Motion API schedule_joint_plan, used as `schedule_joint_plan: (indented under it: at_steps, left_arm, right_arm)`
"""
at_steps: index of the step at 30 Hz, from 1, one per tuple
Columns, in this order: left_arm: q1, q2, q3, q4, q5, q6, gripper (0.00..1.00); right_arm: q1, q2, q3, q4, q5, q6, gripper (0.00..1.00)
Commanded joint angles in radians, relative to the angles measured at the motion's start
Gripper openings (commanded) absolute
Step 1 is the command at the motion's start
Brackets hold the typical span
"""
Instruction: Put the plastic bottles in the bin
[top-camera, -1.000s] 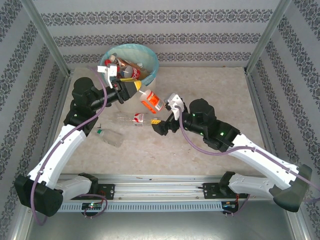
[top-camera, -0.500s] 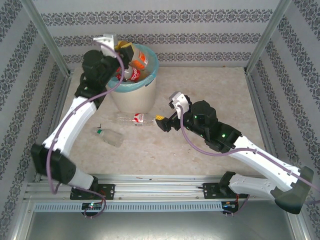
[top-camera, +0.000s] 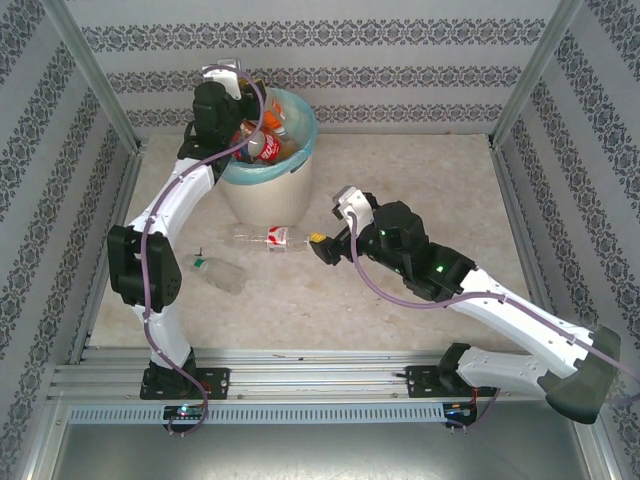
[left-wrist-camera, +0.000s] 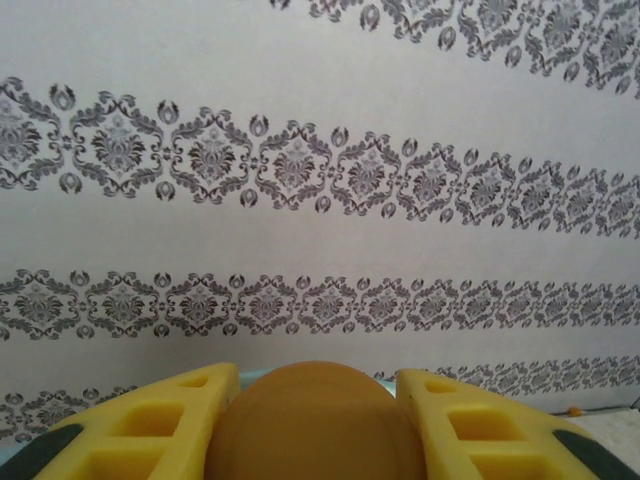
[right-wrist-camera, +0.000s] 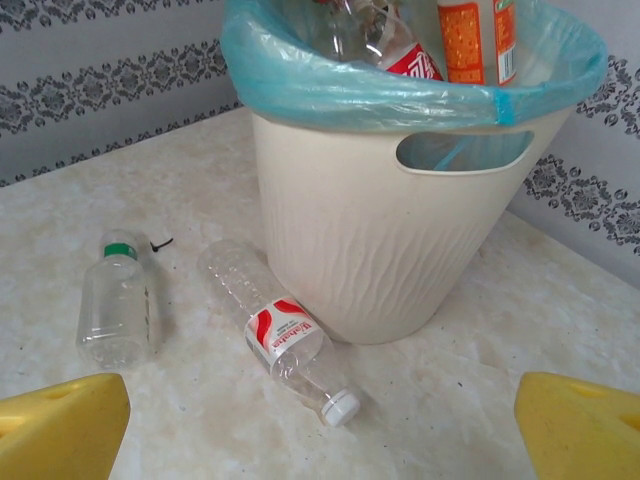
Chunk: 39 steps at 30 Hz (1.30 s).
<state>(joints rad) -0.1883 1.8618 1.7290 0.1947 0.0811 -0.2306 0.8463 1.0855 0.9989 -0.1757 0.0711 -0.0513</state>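
If left hand (left-wrist-camera: 318, 385), gripping orange bottle (left-wrist-camera: 315, 432) above bin (right-wrist-camera: 350, 230), releases off-centre, it may bounce out; right hand (top-camera: 320, 245), wide open, could nudge red-label bottle (right-wrist-camera: 285, 335) beside bin.

The cream-white round bin (top-camera: 255, 200), lined with a blue-green bag (right-wrist-camera: 330, 85) folded over its rim, is standing upright and holding several bottles. An orange-labelled bottle (right-wrist-camera: 475, 40) is standing up in its mouth beside a red-labelled bottle (right-wrist-camera: 405, 60). Just beside its base, a clear bottle (top-camera: 268, 238) with a red-and-white label and white cap is lying on its side. Near that, a shorter green-capped bottle (top-camera: 220, 273) is also lying down.
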Motion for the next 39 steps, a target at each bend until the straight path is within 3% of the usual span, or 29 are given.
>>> schedule_joint_plan:
  at_steps: [1,8,16,21,27,31,39]
  left_arm:
    - [0.024,-0.019,0.05,-0.004,-0.004,-0.039,0.53]
    - [0.032,-0.085,0.034,-0.016,-0.027,-0.003,0.6]
    - [0.032,-0.09,0.048,-0.096,0.031,0.017,0.48]
    - [0.031,-0.07,0.082,-0.215,0.084,0.011,0.47]
    - [0.012,-0.186,0.026,-0.233,0.11,0.019,0.48]
    - [-0.015,-0.34,-0.098,-0.239,0.102,0.047,0.51]
    - [-0.017,-0.794,-0.61,-0.192,-0.09,-0.023,0.59]
  right_arm:
    - [-0.004,0.016,0.002,-0.011,0.007,-0.007,0.98]
    - [-0.003,0.04,0.017,-0.014,-0.013,0.006,0.98]
    - [-0.003,0.055,0.024,-0.01,-0.022,0.026,0.98]
    - [-0.003,0.082,0.044,-0.023,-0.024,0.035,0.98]
    - [-0.005,0.245,0.173,-0.167,-0.02,0.011,0.98]
    - [0.009,0.357,0.218,-0.137,-0.216,-0.014,0.98]
    - [0.169,0.711,0.433,-0.088,-0.232,-0.077,0.98]
